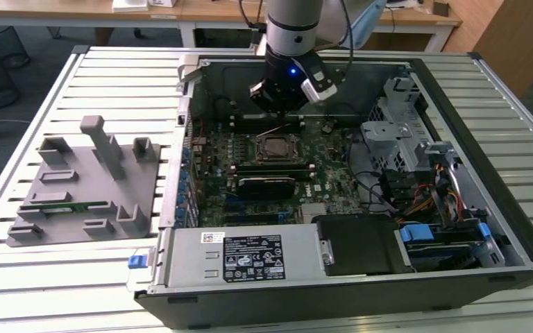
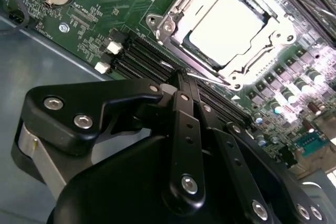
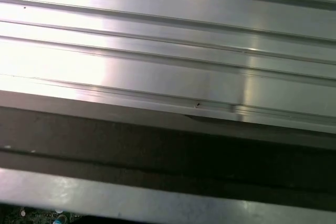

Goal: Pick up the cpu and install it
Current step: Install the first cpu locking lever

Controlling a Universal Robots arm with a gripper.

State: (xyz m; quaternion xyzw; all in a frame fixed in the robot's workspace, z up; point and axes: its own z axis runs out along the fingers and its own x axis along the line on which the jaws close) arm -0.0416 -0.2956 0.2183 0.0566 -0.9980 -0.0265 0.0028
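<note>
The cpu (image 2: pixel 227 24), a flat square chip with a shiny metal top, sits inside the socket frame (image 2: pixel 173 17) on the green motherboard (image 2: pixel 94 3) of an open computer case (image 1: pixel 488 229) lying on a slatted metal table (image 1: pixel 91 277); in the exterior view the socket (image 1: pixel 273 147) lies just below the arm's black claw (image 1: pixel 279 97), which hangs above the board. In the second wrist view the claw (image 2: pixel 182 74) has its fingers drawn together, tips meeting with nothing between them, poised near the socket's corner and apart from the chip. The chip looks light, rigid and slick on its polished lid, and likely delicate on its underside; a hold by its thin opposite edges would seem safest. Whether the chip is fully seated cannot be made out, but a thin socket lever is raised, not latched. The claw's own body hides much of the board, and the first wrist view offers just table slats (image 3: pixel 157 77) and a dark case wall (image 3: pixel 157 150). A grey fixture tray (image 1: pixel 81 187) rests well apart, on the exterior view's left.
</note>
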